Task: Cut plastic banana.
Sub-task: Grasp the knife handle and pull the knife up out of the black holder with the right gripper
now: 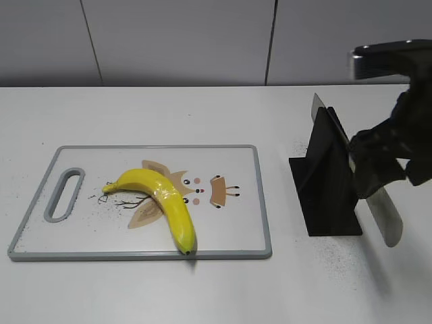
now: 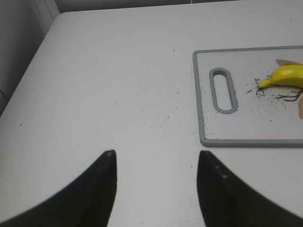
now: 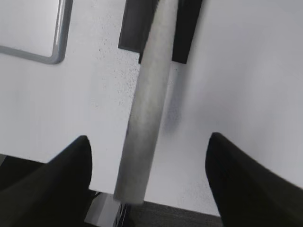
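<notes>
The right gripper (image 1: 378, 165) is closing around the handle of a knife (image 1: 383, 214), blade still in its stand. It does not grip yet. The knife stand (image 1: 327, 182) is black. Well off to its left, the banana (image 1: 162, 202) lies whole on the cutting board (image 1: 243, 223). No cut is made yet. The left gripper (image 2: 156, 189) is wide open and empty.
</notes>
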Controlling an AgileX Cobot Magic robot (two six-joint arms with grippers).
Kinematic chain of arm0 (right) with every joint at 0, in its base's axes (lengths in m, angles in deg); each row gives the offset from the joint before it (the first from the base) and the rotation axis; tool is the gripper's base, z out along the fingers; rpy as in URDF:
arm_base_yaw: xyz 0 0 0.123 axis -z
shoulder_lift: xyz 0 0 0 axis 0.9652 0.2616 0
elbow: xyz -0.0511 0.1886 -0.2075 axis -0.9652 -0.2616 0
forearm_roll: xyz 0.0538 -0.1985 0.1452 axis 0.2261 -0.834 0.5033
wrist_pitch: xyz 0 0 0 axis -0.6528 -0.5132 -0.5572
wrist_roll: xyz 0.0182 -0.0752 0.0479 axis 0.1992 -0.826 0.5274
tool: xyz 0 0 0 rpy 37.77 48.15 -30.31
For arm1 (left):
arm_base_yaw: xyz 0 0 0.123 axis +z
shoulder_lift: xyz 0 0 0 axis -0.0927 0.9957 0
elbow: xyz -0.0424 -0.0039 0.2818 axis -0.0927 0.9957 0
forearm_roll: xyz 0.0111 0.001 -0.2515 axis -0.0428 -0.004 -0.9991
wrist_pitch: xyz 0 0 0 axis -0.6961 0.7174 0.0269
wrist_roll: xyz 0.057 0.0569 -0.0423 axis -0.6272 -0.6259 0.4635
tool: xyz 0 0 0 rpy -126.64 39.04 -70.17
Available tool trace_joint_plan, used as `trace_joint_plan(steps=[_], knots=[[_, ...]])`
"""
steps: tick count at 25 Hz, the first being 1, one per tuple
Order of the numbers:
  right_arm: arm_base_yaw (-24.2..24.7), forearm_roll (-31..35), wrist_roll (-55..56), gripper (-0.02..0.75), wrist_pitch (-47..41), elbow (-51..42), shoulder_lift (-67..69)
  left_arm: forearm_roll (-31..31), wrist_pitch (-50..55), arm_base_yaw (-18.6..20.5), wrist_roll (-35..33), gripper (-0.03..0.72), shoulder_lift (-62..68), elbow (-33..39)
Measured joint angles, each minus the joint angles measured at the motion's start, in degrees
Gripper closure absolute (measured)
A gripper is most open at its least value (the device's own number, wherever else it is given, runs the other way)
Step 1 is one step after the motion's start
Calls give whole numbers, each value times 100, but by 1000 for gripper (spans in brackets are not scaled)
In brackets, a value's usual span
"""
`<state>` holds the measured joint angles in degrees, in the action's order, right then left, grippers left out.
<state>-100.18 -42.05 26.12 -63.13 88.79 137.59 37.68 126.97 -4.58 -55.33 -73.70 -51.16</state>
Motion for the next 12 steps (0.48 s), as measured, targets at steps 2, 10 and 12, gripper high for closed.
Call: trace_joint_plan(steps=[2, 10, 12], knots=[[0, 22, 0, 182, 173, 0, 292, 0, 0, 0, 0, 179, 0, 0], [0, 81, 157, 237, 248, 1, 1082, 0, 0, 0, 0, 179, 0, 0], [0, 94, 279, 299, 224, 1, 1093, 0, 0, 0, 0, 179, 0, 0]])
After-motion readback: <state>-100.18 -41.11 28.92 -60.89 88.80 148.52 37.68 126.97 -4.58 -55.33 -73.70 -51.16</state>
